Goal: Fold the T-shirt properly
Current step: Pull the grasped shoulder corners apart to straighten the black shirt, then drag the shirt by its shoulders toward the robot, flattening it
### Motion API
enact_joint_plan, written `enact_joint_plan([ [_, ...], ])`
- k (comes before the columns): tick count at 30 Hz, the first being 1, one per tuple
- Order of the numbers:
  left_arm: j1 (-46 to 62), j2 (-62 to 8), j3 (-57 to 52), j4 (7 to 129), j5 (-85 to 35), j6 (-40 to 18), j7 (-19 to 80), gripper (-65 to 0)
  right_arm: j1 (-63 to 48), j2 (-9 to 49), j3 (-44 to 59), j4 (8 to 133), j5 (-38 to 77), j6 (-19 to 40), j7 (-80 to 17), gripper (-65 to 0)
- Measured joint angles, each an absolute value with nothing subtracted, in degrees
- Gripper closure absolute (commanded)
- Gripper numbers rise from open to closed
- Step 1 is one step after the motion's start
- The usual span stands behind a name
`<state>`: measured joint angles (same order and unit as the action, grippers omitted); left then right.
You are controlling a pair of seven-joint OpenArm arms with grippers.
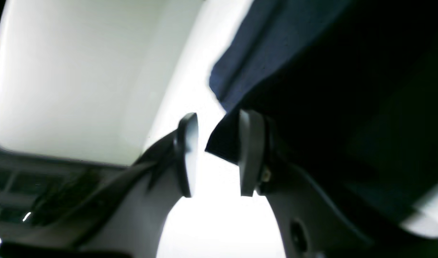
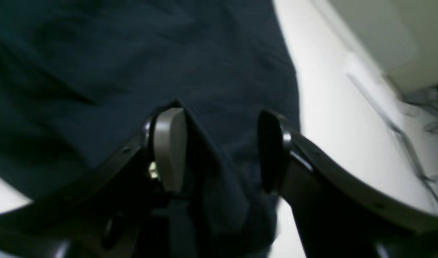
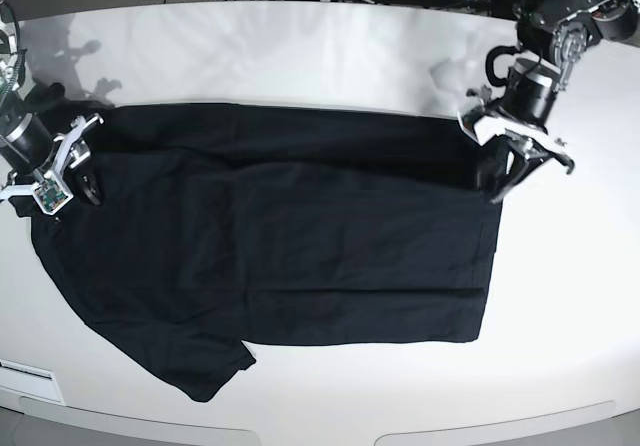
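T-shirt of plain black soft fabric (image 3: 270, 246) is lying spread across the white bench (image 3: 300, 56). Left gripper (image 3: 512, 171) is hovering at its far right corner, fingers (image 1: 253, 150) parted, cloth brushing one. Right gripper (image 3: 60, 181) is straddling the left edge, fingers (image 2: 168, 147) wide apart around a fold.

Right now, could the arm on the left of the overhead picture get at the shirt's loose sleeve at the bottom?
Probably yes: the right gripper hangs open at the T-shirt edge, and only flat cloth lies between it and that sleeve.
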<state>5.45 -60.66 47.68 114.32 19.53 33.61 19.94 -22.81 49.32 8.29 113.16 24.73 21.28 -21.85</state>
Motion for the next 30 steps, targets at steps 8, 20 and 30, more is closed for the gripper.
enact_joint_plan([
  [8, 7.3, -60.8, 47.6, 114.3, 22.3, 33.9, 20.6, -11.2, -22.8, 49.3, 8.3, 113.2, 25.5, 22.4, -21.7, -21.8],
  [20, 7.8, -60.9, 46.8, 114.3, 24.2, 37.1, 23.7, 0.0, -22.8, 48.5, 8.3, 113.2, 29.4, 23.4, -28.2, 0.0],
  [30, 7.4, -60.4, 46.8, 114.3, 27.4, 38.7, 21.7, 0.0, -22.8, 45.7, 8.3, 113.2, 31.6, 19.8, -34.2, 0.0],
])
